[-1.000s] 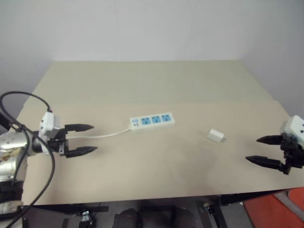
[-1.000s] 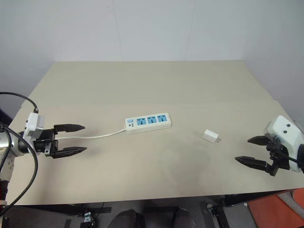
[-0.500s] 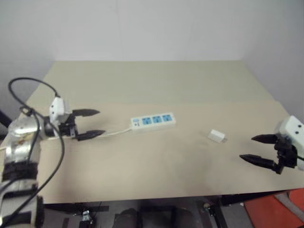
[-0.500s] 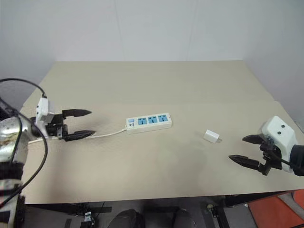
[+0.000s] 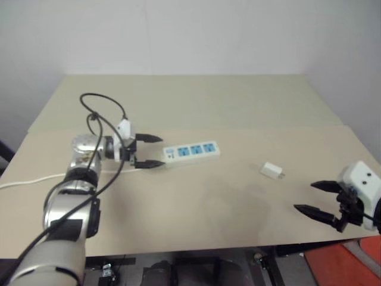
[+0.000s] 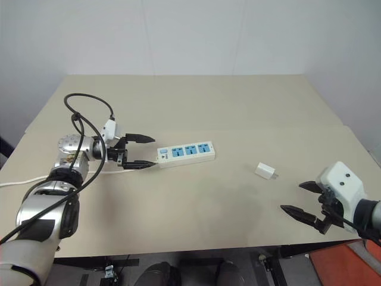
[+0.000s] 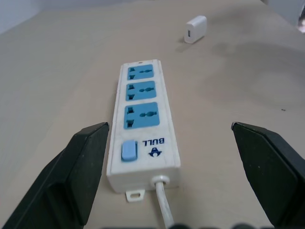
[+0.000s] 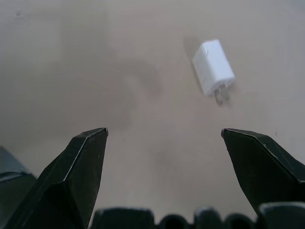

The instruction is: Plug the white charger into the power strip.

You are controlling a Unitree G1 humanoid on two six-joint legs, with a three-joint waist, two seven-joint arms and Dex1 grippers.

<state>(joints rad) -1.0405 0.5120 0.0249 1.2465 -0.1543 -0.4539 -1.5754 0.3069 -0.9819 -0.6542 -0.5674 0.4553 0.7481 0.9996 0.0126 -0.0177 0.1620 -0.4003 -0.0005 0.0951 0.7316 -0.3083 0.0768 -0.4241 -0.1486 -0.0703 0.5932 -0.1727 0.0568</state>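
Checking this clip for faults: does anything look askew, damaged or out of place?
Nothing stands out. The power strip lies flat on the table, the white charger on its side apart from it, unplugged; both look intact.

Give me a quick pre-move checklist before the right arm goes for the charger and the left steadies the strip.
1. White charger lying free on the table, untouched: ok.
2. Right gripper open, empty: ok.
3. Right gripper around the charger: not ok; it hangs short of it.
4. Left gripper open, at the switch end of the power strip: ok.
5. Three blue sockets unoccupied: ok.
6. Strip held steady: not ok; the fingers straddle the cord end without touching.
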